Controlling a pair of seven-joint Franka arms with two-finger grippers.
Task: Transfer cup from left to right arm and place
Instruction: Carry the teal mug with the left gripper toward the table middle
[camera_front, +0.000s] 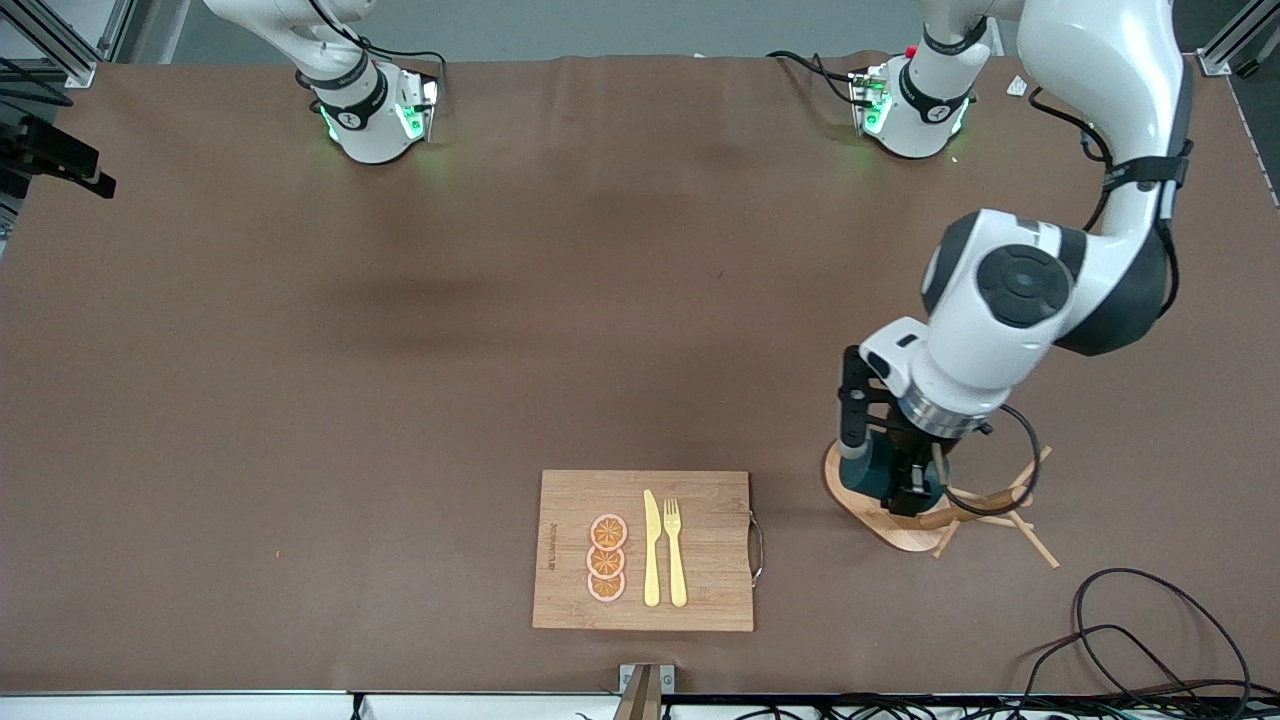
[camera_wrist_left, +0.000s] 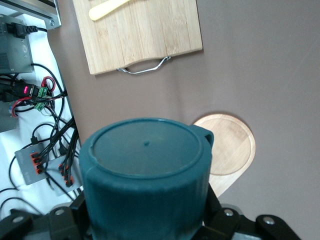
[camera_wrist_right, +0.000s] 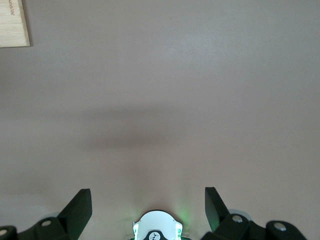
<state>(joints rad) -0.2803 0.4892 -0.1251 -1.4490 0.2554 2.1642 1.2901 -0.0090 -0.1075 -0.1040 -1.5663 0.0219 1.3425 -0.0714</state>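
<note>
Your left gripper (camera_front: 893, 470) is clamped on the cup (camera_front: 868, 476), teal and bottom-up in the left wrist view (camera_wrist_left: 146, 175), right over the round base of the wooden peg rack (camera_front: 905, 530) at the left arm's end of the table (camera_front: 300, 400). Can't tell whether the cup is touching a peg. Your right gripper (camera_wrist_right: 148, 206) waits with fingers spread wide, nothing between them, over bare table. The cutting board (camera_front: 700, 500) carries three orange slices (camera_front: 607, 558), a yellow knife (camera_front: 651, 550) and a fork (camera_front: 675, 550). There's a burned-in mark along the board's edge, too small to read.
</note>
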